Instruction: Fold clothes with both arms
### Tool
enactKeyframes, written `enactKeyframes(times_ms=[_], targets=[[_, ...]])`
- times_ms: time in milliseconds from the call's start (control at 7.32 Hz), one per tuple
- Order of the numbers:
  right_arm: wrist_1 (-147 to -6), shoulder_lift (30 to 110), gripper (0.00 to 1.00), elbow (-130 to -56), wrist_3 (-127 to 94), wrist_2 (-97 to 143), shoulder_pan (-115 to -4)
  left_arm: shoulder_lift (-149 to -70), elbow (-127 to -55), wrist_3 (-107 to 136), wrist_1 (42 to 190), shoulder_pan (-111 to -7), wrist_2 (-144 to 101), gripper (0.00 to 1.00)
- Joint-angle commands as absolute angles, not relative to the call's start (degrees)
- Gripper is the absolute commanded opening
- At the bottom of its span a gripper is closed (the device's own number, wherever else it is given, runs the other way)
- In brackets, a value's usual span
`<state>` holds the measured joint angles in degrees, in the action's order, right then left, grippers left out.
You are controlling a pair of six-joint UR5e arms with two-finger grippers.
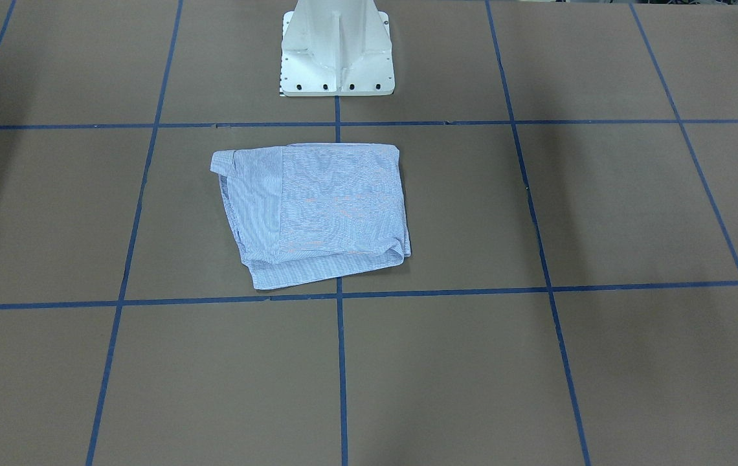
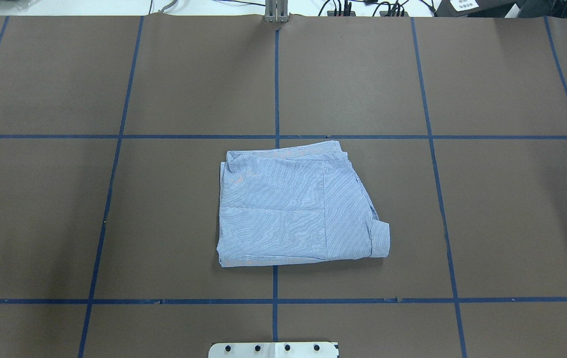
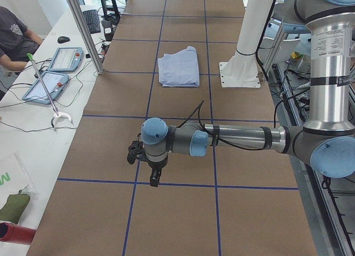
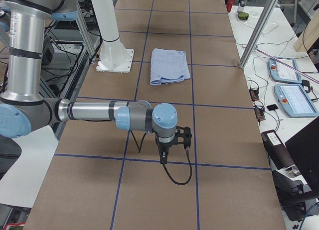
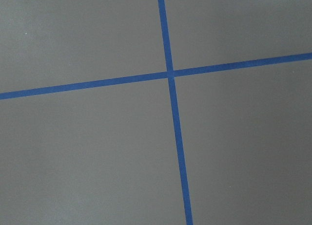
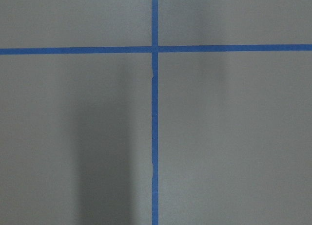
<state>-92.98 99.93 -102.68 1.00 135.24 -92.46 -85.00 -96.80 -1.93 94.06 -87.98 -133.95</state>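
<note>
Twin grey arms
Left arm point(image 3: 238, 138) and right arm point(image 4: 92, 111): silver tubes, light-blue joint caps, black cables, beside white pedestal point(image 1: 336, 58).

Even, diffuse light from above falls on the brown bench point(image 2: 40, 223), bright and without glare. Soft, broad shadows darken its left and right edges. A darker upright shadow band point(image 6: 102, 176) shows in the right wrist view. The shirt point(image 2: 273, 209) has fine stripes that shimmer with moiré; focus is otherwise sharp.
</note>
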Motion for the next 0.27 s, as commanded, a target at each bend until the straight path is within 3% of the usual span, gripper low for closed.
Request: enactKeyframes(times_ms=[0, 137], targets=[[-93.0, 99.9, 1.0, -102.7, 0.8, 135.3, -92.5, -85.0, -96.8, -1.9, 94.1, -88.0, -133.9, 0.99], [-92.9, 99.9, 1.0, -102.7, 0.8, 135.3, -92.5, -85.0, -96.7, -1.9, 94.1, -88.0, -133.9, 0.99]])
